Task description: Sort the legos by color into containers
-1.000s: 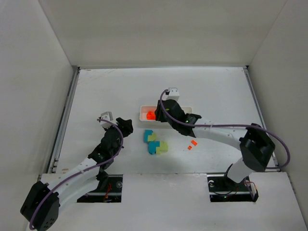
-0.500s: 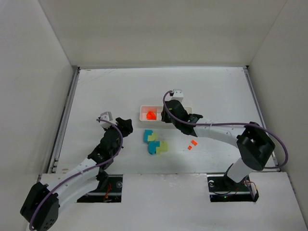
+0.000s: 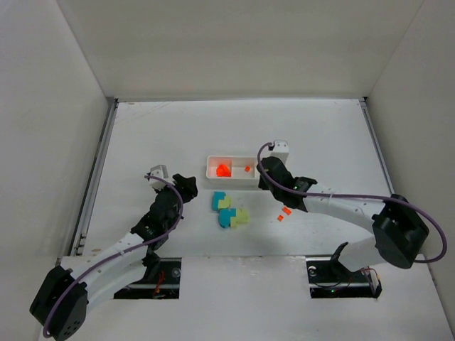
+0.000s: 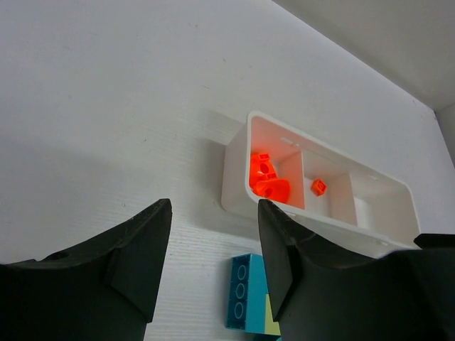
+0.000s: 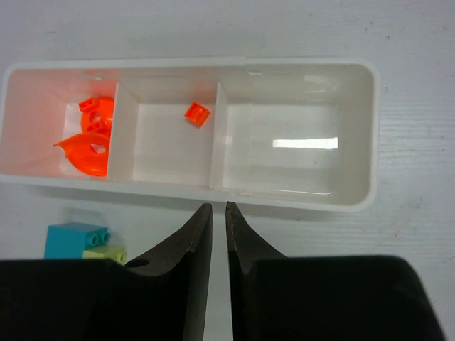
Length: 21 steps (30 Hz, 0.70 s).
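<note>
The white three-compartment tray (image 3: 210,164) lies mid-table. Several orange-red legos (image 3: 222,170) sit in its left compartment and one small orange brick (image 3: 247,168) in the middle one; the right one holds nothing. My right gripper (image 3: 264,182) is shut and empty, its tips (image 5: 219,207) just in front of the tray's near wall (image 5: 298,201). Teal (image 3: 220,202) and yellow-green (image 3: 241,215) legos lie clustered in front of the tray. My left gripper (image 3: 186,186) is open and empty, left of them, with a teal brick (image 4: 245,291) between its jaws' line of sight.
Two small orange-red legos (image 3: 286,211) lie on the table right of the cluster, beneath my right arm's forearm. White walls enclose the table on three sides. A metal rail (image 3: 96,170) runs along the left edge.
My right gripper has moved right and toward the front from over the tray. A small orange brick now shows in the middle compartment. The left arm has not moved.
</note>
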Tool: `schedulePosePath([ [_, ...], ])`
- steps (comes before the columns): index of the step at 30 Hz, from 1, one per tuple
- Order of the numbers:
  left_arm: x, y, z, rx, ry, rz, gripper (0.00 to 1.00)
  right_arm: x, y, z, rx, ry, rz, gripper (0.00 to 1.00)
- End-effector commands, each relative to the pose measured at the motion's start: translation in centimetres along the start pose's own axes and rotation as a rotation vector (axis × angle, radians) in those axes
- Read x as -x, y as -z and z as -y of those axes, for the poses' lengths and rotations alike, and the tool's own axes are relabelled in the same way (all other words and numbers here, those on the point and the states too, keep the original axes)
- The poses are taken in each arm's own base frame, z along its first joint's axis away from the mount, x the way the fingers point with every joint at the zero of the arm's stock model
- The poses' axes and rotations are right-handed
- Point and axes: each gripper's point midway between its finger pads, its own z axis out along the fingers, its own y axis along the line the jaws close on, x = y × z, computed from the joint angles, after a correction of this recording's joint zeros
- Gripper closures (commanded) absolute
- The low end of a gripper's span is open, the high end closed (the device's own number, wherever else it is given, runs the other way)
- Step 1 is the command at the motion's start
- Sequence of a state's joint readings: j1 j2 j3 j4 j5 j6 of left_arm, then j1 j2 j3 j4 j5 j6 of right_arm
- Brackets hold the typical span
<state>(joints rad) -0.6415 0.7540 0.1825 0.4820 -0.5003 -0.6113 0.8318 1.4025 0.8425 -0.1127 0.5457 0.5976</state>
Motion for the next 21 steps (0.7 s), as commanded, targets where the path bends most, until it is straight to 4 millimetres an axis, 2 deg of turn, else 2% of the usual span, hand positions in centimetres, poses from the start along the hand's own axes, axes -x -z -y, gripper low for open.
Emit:
schedulePosePath([
  [1, 0.7, -0.2, 1.0, -0.028, 0.016, 0.025, 0.51, 1.0, -0.5, -1.2, 0.013, 0.060, 0.008, 0.80],
  [3, 0.8, -0.1, 0.9, -0.026, 0.016, 0.030, 0.51, 1.9, -1.5, -2.5, 0.016, 0.099, 0.004, 0.80],
  [6, 0.9, -0.1, 0.5, -0.019, 0.027, 0.039, 0.51, 2.0, -3.1, -3.8, 0.019, 0.130, -0.031, 0.80],
  [11, 0.5, -0.5, 0.4, -0.005, 0.016, 0.024, 0.51, 1.7, -5.7, -4.4, -0.003, 0.149, -0.100, 0.76],
  [14, 0.6, -0.6, 0.2, -0.001, 0.017, 0.026, 0.51, 1.2, -6.8, -4.6, -0.027, 0.173, -0.134, 0.71],
  [21, 0.7, -0.3, 0.4, -0.020, 0.042, 0.029, 0.50, 0.0, -9.0, -5.1, -0.063, 0.198, -0.196, 0.68],
])
